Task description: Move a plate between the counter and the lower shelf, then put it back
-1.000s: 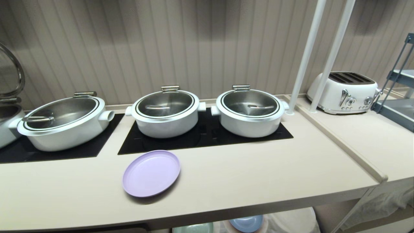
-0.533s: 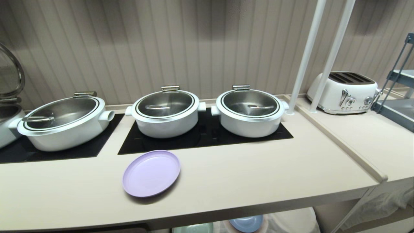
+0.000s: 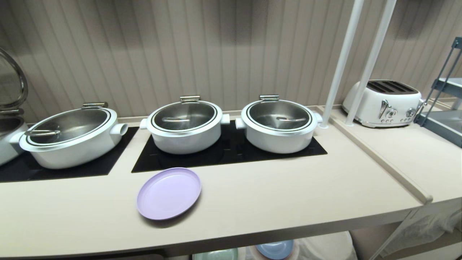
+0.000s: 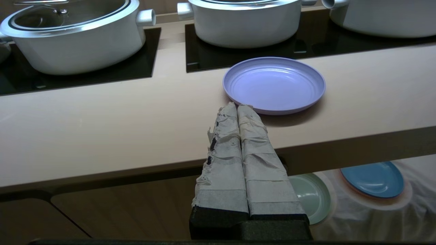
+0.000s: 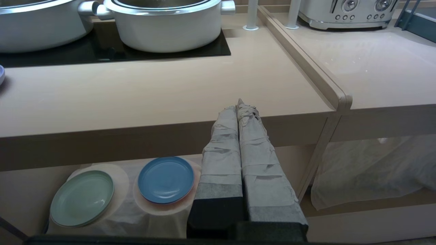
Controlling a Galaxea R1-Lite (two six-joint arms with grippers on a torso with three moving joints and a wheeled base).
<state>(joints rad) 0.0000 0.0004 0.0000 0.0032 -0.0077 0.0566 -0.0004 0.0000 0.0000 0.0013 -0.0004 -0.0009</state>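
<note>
The lavender plate (image 3: 169, 193) lies flat on the beige counter (image 3: 288, 195), just in front of the black cooktop panel; the left wrist view shows the plate (image 4: 274, 83) too. My left gripper (image 4: 237, 106) is shut and empty, held in front of the counter's front edge and short of the plate's near rim. My right gripper (image 5: 237, 106) is shut and empty too, further right along that edge. Under the counter is the lower shelf (image 5: 112, 207), draped in white cloth. Neither arm shows in the head view.
On the cloth sit a mint green plate (image 5: 81, 198) and a light blue plate (image 5: 166, 179). Three white lidded pots (image 3: 184, 126) stand on the cooktop panels behind the lavender plate. A white toaster (image 3: 383, 103) and two white poles (image 3: 339, 68) are at the right.
</note>
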